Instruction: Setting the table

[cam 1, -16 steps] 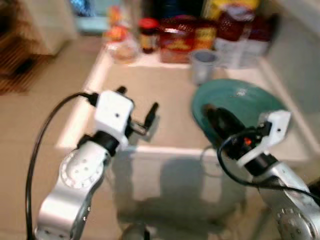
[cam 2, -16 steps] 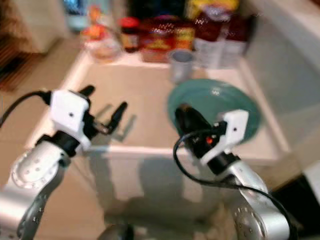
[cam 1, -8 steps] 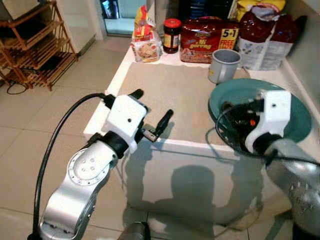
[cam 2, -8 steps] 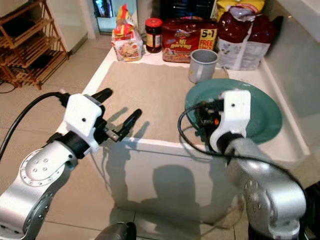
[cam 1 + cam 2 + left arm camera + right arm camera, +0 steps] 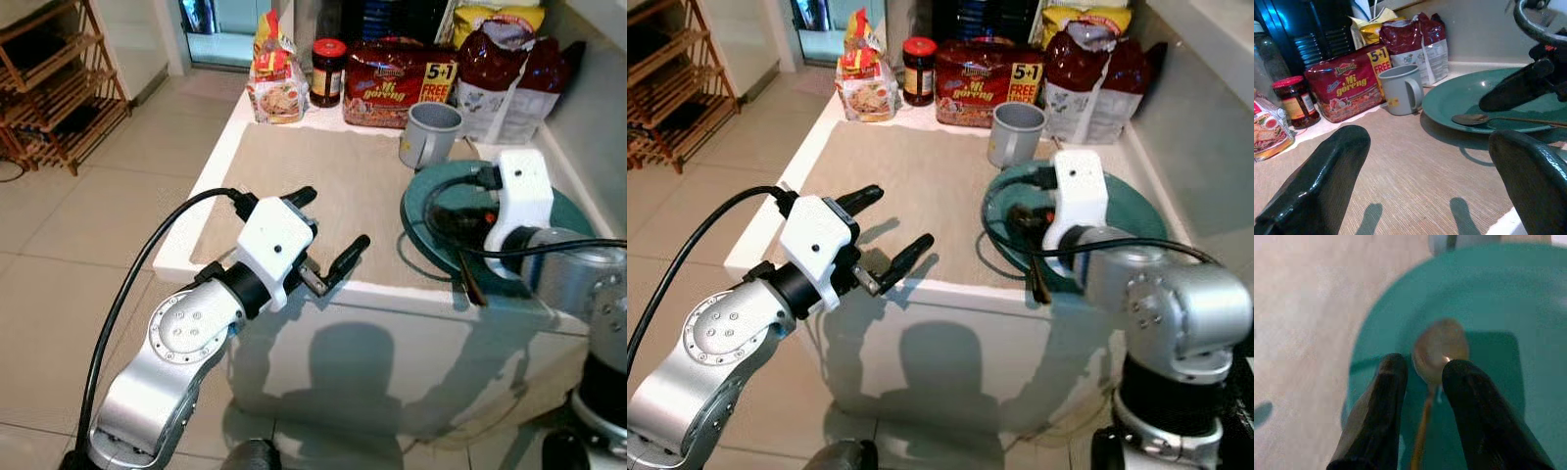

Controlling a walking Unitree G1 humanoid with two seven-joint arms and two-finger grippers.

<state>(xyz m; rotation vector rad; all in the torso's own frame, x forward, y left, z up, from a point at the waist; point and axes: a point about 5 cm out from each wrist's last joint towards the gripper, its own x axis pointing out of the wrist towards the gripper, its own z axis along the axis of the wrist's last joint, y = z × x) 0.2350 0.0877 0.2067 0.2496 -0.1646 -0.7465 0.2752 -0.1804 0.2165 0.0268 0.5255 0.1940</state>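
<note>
Counter mat, spoon (image 5: 1437,362) on teal plate (image 5: 1508,298), seemingly between right tool (image 5: 1422,377) fingers

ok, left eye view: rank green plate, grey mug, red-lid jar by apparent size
1. green plate, clearly largest, though the right arm partly covers it.
2. grey mug.
3. red-lid jar, smallest; it stands farther back than the mug, so the true size gap is unsure.

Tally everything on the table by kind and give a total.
Plate: 1
Spoon: 1
Mug: 1
Jar: 1
Food packets: 4, namely noodle pack, snack bag, red bag, yellow bag
Total: 8
</note>
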